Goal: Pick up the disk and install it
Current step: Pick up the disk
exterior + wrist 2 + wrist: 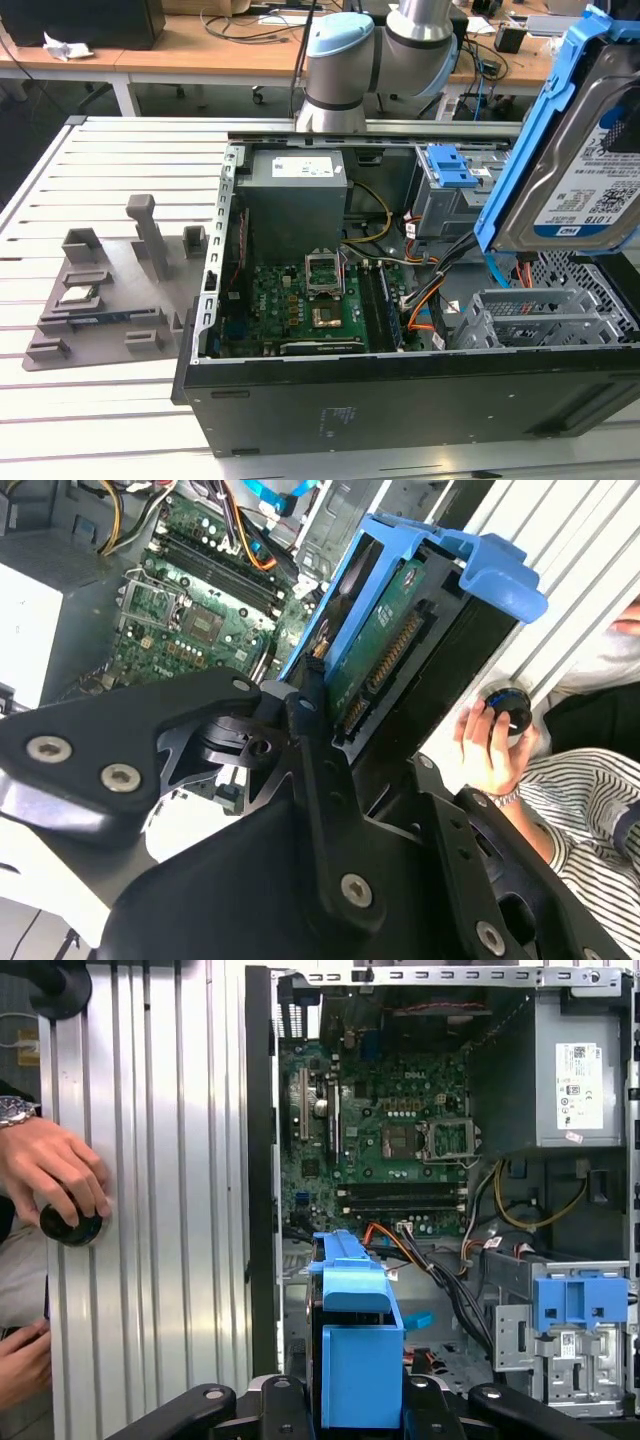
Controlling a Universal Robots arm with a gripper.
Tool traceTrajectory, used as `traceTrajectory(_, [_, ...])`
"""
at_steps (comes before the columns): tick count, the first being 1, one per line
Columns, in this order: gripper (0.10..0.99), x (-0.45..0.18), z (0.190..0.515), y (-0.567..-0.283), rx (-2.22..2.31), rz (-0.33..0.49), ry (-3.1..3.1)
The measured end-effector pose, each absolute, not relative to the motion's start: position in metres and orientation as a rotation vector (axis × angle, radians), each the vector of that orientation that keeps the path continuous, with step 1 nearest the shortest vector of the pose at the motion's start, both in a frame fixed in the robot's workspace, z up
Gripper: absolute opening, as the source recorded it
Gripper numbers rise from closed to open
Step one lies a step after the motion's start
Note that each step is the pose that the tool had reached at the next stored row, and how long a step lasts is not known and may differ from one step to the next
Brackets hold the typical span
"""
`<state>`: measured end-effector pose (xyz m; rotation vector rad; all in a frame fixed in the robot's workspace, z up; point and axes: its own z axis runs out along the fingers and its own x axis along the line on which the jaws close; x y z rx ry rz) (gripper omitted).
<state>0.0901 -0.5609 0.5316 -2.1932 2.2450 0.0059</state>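
Note:
The disk [575, 150], a silver drive with a blue-and-white label in a blue plastic carrier frame, hangs tilted on edge above the exterior view's right end of the open computer case [400, 400]. In the first wrist view my gripper [355, 1405] is shut on the disk [355, 1345], with black fingers [285, 1400] on either side of the blue frame. The second wrist view shows the disk [400, 630] edge-on with its green board and connector, one black finger [312, 735] pressed against it. Below it lies the case's drive area.
Inside the case are the motherboard [310, 300], a grey power supply [295, 195], a drive cage with a blue latch [450, 175] and a grey empty bay [540, 315]. A grey fixture tray [100, 320] holds a processor chip [78, 295]. A person's hand [50, 1165] rests on a black knob [70, 1228].

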Motion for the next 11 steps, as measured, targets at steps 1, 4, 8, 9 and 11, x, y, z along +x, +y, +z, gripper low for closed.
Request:
traceTrajectory(1, [0.361,0.092,0.53,-0.56,-2.193,0.006,2.245])
traceTrajectory(4, [0.361,0.097,0.524,-0.556,-2.194,0.005,2.245])
traceTrajectory(8, [0.361,0.101,0.513,-0.553,-2.194,0.005,2.245])
traceTrajectory(9, [0.361,0.102,0.51,-0.553,-2.194,0.005,2.245])
traceTrajectory(11, [0.361,0.104,0.505,-0.551,-2.194,0.005,2.245])
